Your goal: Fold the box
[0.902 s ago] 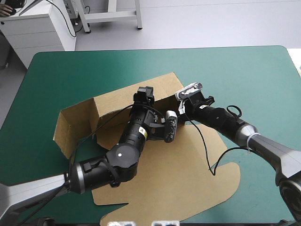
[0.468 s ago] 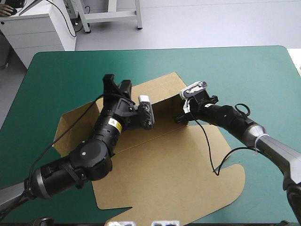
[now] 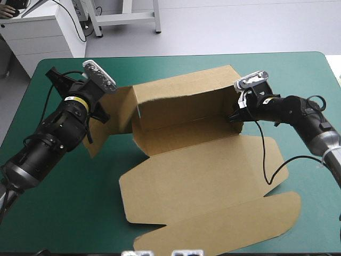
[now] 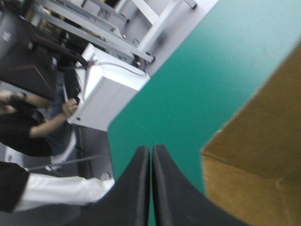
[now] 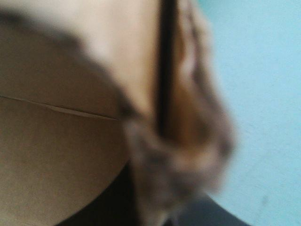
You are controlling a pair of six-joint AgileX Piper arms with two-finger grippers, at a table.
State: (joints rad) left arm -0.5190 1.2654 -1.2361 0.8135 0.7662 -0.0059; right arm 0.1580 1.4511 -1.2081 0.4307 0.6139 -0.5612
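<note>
The brown box (image 3: 186, 160) lies in the middle of the table, its long back wall (image 3: 181, 98) upright and its lid and flaps flat toward the front edge. A side flap (image 3: 118, 109) stands out at the wall's left end. My right gripper (image 3: 233, 116) is shut on the box at the wall's right end; in the right wrist view a blurred board edge (image 5: 141, 80) runs between its fingers. My left gripper (image 3: 55, 73) is shut on nothing, raised left of the box and aimed at the table's far left corner. In its wrist view the gripper (image 4: 151, 149) has the brown flap (image 4: 254, 155) beside it.
The teal-green cover (image 3: 176, 63) shows beyond the back wall up to the far edge, and to the left under my left arm. The flat lid (image 3: 224, 213) reaches almost to the front edge.
My left gripper has shut and swung away from the back wall toward the far left corner. The box has shifted right and farther back with my right gripper, its back wall now fully upright.
</note>
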